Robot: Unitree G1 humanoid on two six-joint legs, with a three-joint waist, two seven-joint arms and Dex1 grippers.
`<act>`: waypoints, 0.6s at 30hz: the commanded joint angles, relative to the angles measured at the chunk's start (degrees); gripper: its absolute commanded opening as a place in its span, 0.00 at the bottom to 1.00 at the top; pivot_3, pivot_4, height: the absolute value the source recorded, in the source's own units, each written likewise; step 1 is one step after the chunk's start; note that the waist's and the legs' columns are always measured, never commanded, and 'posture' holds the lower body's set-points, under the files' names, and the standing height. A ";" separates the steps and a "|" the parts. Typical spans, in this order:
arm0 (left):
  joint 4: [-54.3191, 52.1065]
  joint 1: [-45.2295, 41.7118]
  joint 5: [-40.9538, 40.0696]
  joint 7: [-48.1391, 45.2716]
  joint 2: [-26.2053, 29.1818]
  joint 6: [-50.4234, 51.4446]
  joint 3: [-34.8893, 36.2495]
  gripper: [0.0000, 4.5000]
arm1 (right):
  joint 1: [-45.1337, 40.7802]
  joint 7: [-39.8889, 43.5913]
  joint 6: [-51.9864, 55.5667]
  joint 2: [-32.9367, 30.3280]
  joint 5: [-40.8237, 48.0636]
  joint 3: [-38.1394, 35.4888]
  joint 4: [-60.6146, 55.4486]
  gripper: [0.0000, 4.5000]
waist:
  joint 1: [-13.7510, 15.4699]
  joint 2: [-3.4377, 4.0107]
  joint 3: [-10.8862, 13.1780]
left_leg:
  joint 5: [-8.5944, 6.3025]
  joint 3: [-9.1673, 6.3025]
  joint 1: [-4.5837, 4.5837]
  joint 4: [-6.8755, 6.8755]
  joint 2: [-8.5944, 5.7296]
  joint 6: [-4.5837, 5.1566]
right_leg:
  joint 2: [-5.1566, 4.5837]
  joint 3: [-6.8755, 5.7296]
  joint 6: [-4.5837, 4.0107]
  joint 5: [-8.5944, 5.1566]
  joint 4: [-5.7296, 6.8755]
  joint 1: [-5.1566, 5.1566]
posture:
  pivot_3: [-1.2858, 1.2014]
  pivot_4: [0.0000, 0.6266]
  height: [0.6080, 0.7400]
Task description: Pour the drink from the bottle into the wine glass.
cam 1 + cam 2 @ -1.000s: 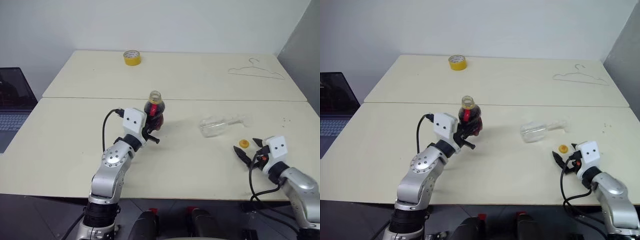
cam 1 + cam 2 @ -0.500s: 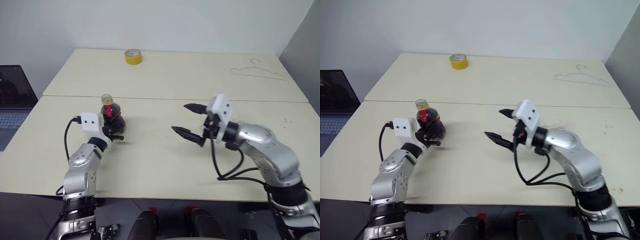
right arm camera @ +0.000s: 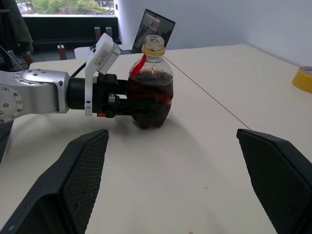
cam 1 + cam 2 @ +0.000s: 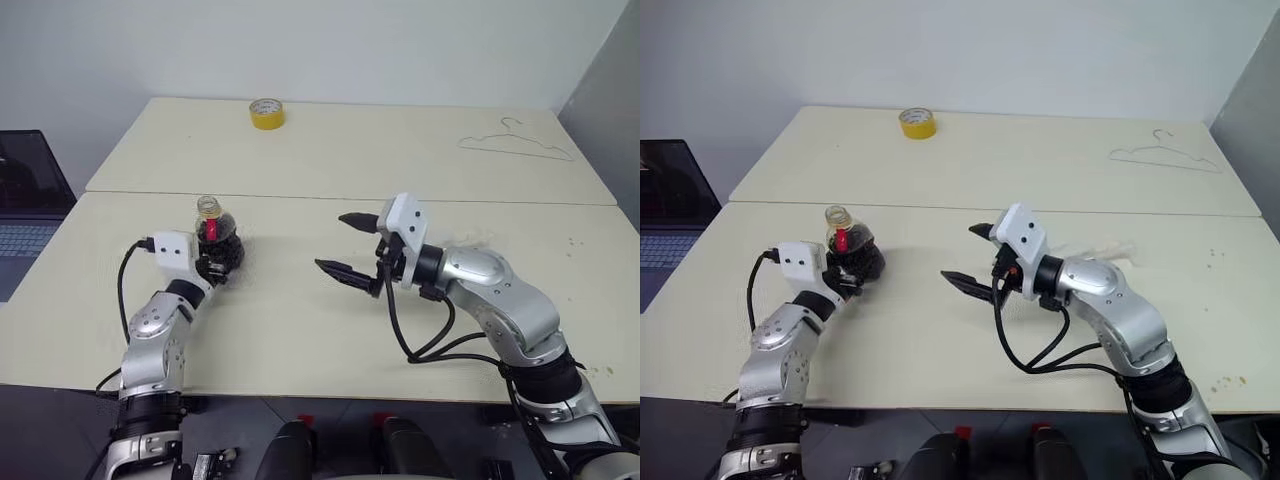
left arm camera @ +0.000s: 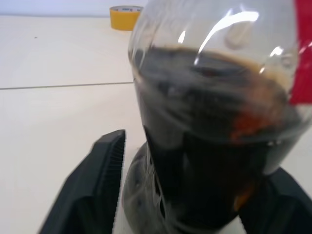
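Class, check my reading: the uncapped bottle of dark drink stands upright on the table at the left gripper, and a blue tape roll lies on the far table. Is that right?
One detail is wrong: the tape roll is yellow, not blue, as the left eye view shows. The uncapped bottle of dark drink does stand upright on the table at the left gripper.

The setting looks like a plain lab or office test room. Two pale tables (image 4: 330,150) stand pushed together against a bare white wall (image 4: 300,45). A laptop (image 4: 25,200) sits at nine o'clock, a yellow tape roll (image 4: 265,113) at twelve, a wire hanger (image 4: 515,140) at two.
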 commanded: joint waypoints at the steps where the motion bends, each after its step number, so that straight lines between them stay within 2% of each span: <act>1: -2.76 0.69 0.33 0.67 0.24 -1.86 0.12 1.00 | -0.37 0.52 -0.21 0.07 0.38 -0.45 -2.66 1.00 | 0.00 0.00 0.00 | 0.00 -0.01 0.00 0.00 0.00 0.00 | 0.00 0.00 0.00 0.00 0.00 0.00 | 0.52 0.24 1.00; 8: -7.05 3.74 2.14 2.53 -0.13 -1.76 -1.48 1.00 | -0.16 1.17 -0.28 -0.74 0.00 -0.56 -3.32 1.00 | 0.00 0.00 0.00 | 0.00 0.00 0.00 0.00 0.00 0.01 | 0.00 0.00 0.00 0.00 0.01 0.01 | 0.52 0.24 1.00; 18: -21.74 15.45 2.64 6.75 -2.31 1.72 -1.60 1.00 | 3.51 2.17 0.20 -5.75 1.31 -3.56 -7.98 1.00 | 0.07 0.00 0.00 | -0.12 0.01 0.01 -0.03 0.02 0.21 | 0.00 0.02 0.00 0.00 -0.01 0.02 | 0.52 0.24 1.00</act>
